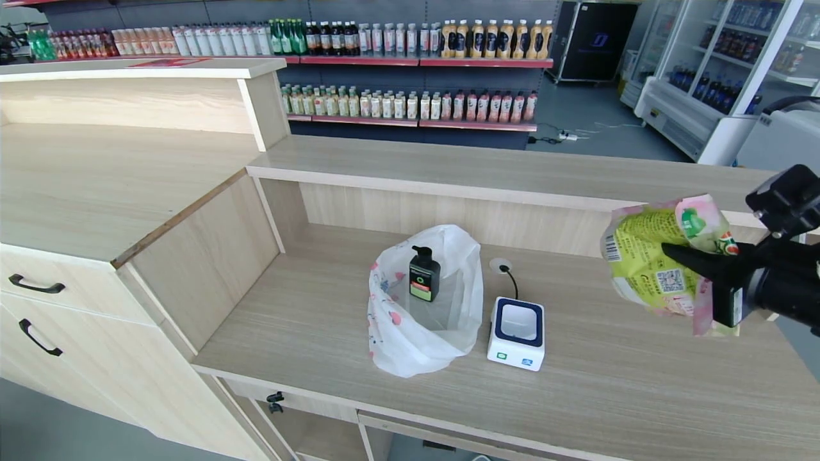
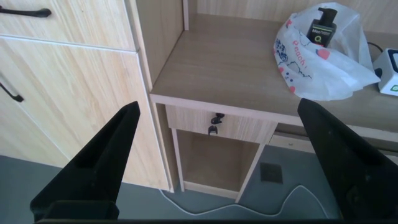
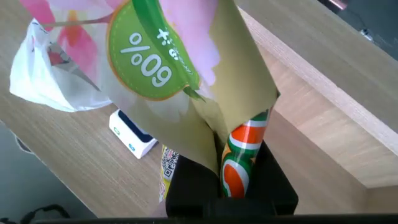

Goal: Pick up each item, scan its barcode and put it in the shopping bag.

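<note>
The right gripper (image 1: 705,282), clamped on a crinkled yellow-green and pink snack packet (image 1: 647,256), holds it in the air over the tabletop's (image 1: 608,384) right side. This is likely to bring its barcode to the scanner (image 1: 516,331) just beside the white shopping bag (image 1: 410,339), where a black pump bottle (image 1: 424,276) already stands. The left gripper (image 2: 217,106) is held well up, its fingers wide apart.

You had pale wood-grain laminate counter (image 1: 640,397), matt, faintly streaked. Thin white plastic shopping bag with pink print (image 1: 397,339) looked crinkled, semi-sheer. Black plastic pump bottle (image 1: 424,276) showed slight sheen. White-and-navy plastic scanner box (image 1: 516,333) was smooth, its top window glossy. Green-and-pink snack packet (image 1: 647,256) looked like creased glossy film. Black curved drawer handles (image 1: 36,285) looked matt.
</note>
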`<state>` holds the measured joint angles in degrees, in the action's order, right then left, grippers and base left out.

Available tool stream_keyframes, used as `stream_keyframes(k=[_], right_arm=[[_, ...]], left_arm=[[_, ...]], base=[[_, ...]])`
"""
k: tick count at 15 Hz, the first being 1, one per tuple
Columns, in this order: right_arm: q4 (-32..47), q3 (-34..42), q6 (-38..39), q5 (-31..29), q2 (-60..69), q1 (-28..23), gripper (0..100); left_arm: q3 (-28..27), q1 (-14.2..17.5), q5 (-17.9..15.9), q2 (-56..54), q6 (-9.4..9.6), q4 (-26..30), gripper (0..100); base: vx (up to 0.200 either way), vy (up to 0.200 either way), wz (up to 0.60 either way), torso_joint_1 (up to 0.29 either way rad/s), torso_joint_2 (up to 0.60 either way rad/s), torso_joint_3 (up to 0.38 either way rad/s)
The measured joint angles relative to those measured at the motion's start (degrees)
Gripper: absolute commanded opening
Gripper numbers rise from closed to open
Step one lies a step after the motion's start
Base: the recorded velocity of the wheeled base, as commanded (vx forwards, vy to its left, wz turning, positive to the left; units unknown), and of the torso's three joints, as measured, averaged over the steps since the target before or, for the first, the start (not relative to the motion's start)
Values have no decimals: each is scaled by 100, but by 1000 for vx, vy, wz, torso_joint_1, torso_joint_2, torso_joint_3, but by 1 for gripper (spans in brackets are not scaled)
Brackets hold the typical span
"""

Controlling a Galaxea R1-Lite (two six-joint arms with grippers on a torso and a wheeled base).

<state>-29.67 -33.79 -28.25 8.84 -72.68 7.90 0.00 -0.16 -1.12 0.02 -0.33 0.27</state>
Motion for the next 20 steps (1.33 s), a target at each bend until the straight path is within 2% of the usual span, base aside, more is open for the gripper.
stream_keyframes(k=[1, 3, 7, 9, 11, 13, 14, 16, 20], right_arm=[[-119, 118, -134, -224, 69, 74, 0], [-90, 216, -440, -288, 140, 139, 0], [236, 286, -2497, -369, 110, 116, 0], [4, 299, -3177, -200, -72, -62, 0], [-73, 299, -4035, 508, -297, -311, 0], [-106, 223, -4717, 1462, -574, -705, 0], [-104, 141, -5031, 1721, -717, -926, 0], [-100, 9, -5463, 1869, -953, -1269, 0], [-73, -115, -6561, 2693, -1438, -2542, 0]], left_arm=[[0, 0, -2, 0, 1, 0, 100], [0, 0, 0, 0, 1, -2, 100], [0, -2, -2, 0, 0, -2, 100], [0, 0, -2, 0, 0, -2, 100], [0, -5, -2, 0, 0, 2, 100], [0, 0, -2, 0, 1, -2, 100], [0, 0, 0, 0, 0, -2, 100], [0, 0, 0, 0, 1, -6, 100], [0, 0, -2, 0, 1, -2, 100]], base=[[0, 0, 0, 0, 0, 0], [0, 0, 300, 1, 1, 1], [0, 0, 600, -1, 0, 1], [0, 0, 600, 7, 2, 2], [0, 0, 600, 5, 2, 5], [0, 0, 0, 0, 0, 0], [0, 0, 0, 0, 0, 0], [0, 0, 0, 0, 0, 0], [0, 0, 0, 0, 0, 0]])
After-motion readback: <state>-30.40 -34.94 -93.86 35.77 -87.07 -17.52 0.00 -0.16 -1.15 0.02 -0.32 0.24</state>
